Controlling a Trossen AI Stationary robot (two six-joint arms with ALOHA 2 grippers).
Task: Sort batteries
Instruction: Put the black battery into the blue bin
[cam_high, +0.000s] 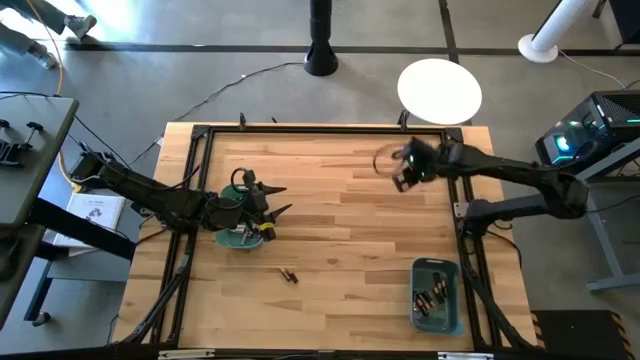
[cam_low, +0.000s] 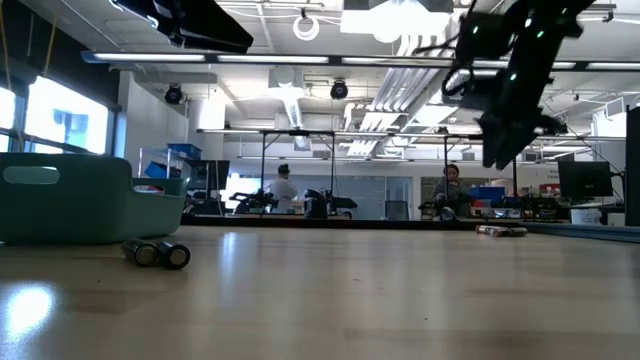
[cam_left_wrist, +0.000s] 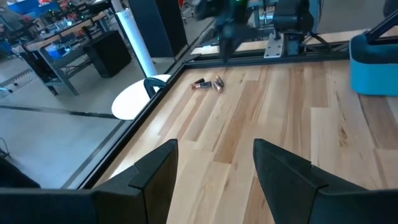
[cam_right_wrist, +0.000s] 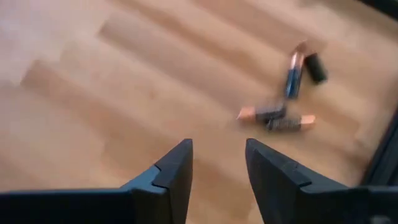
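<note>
High view: right teal bin (cam_high: 452, 318) holds dark batteries (cam_high: 431, 299); both hands, left hand (cam_high: 272, 199) and right hand (cam_high: 399, 168), released.

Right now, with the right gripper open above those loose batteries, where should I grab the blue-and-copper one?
Probably across the middle of the blue-and-copper battery, coming straight down. It lies flat, and its round body leaves one long side free, while a dark battery sits close to the other. The right gripper is open, its fingers not yet astride that length. The left gripper waits, open.

A lab: workbenches (cam_left_wrist: 59, 43) with gear, monitors (cam_low: 585, 180), exposed ceiling ducts (cam_low: 290, 100).
</note>
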